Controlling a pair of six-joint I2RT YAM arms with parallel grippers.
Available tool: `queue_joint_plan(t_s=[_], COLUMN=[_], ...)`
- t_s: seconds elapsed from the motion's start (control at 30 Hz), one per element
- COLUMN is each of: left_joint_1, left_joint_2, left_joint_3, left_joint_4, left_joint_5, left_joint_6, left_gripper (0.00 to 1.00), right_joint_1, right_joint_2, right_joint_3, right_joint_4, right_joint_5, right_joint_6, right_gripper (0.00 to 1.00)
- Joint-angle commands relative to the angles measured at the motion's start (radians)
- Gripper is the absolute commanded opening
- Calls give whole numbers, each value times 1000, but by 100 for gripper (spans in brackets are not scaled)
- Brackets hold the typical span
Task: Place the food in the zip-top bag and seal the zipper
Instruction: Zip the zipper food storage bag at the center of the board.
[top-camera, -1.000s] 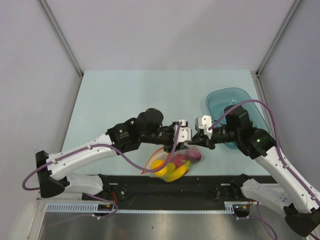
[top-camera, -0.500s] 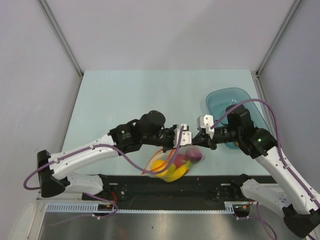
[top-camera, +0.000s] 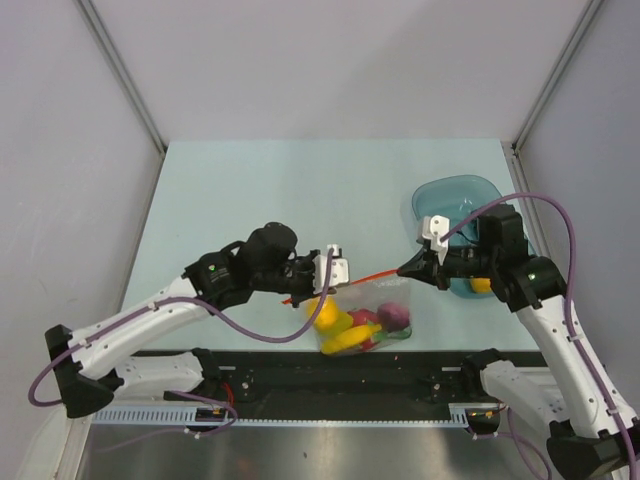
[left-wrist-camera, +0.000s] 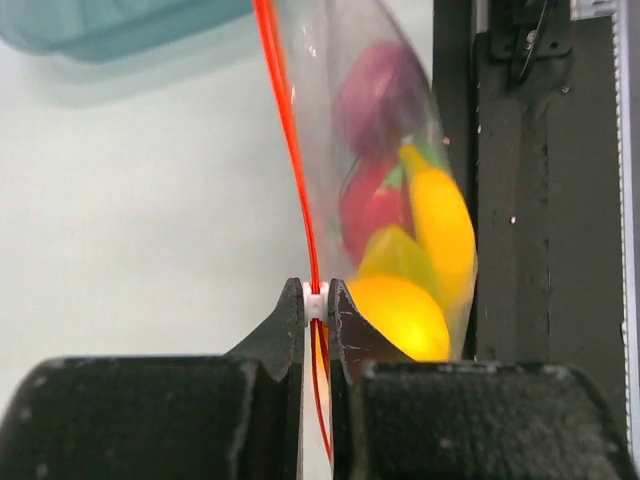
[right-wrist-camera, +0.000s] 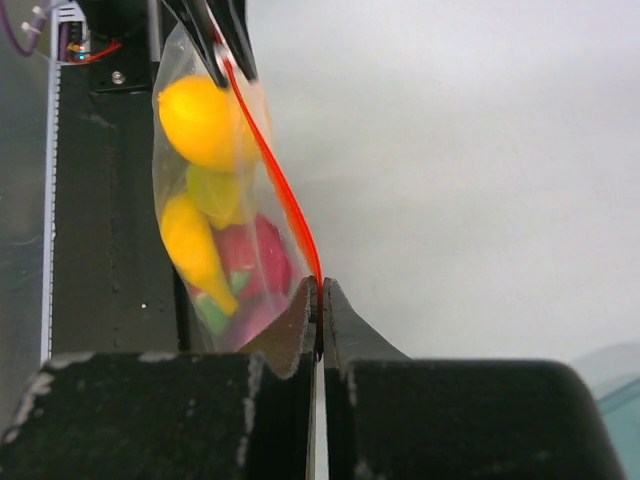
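The left gripper (left-wrist-camera: 316, 300) is pinching the zipper (left-wrist-camera: 290, 150) near one end, jaws closed on the strip. The right gripper (right-wrist-camera: 318, 300) is pinching the other end, jaws likewise closed on it. The zipper is running taut and nearly straight between them. The bag (top-camera: 365, 315) is hanging below that line at the near edge of the bench (top-camera: 300, 190), partly over the black rail, with the food (left-wrist-camera: 400, 310) inside and sagging toward the bottom. The bowl (top-camera: 455, 195) is sitting behind the right gripper, apart from the bag. In my judgement the sealing step is under way; whether the tracks are mating along the full length cannot be told from these views. To do it well, one gripper should be acting as a fixed anchor while the other is sliding along the strip with firm, even pressure. The strip should be staying level and taut, since slack is likely to let it buckle and leave a gap. The load should be hanging freely, not dragging on the rail.
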Motion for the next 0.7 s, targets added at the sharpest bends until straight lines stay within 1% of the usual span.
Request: queue_joint_plan(t_s=[0.0, 0.07, 0.3, 0.43, 0.5, 0.53, 0.63, 0.67], left_joint_1=[79, 112, 302, 342, 343, 343, 343, 343], left_joint_2=[-96, -130, -210, -236, -250, -259, -261, -256], left_joint_3=[-24, -28, -58, -42, -18, -9, 51, 71], left_joint_4=[-139, -175, -253, -267, -291, -303, -351, -394], left_joint_5=[5, -3, -46, -49, 1, 24, 127, 153], left_joint_6=[1, 19, 61, 64, 59, 58, 38, 41], left_gripper=[6, 6, 5, 3, 3, 2, 1, 0], right_joint_1=[-95, -117, -189, -192, -192, -188, -123, -73], right_joint_2=[-20, -16, 4, 15, 17, 15, -16, -23], right_joint_3=[15, 15, 10, 13, 29, 33, 47, 52], right_joint_4=[-27, -30, -26, 25, 16, -27, -38, -33], right_joint_5=[-11, -14, -17, -28, -58, -74, -72, -59], right_joint_6=[-69, -74, -81, -35, -34, -53, -32, 12], right_gripper=[0, 0, 0, 0, 0, 0, 0, 0])
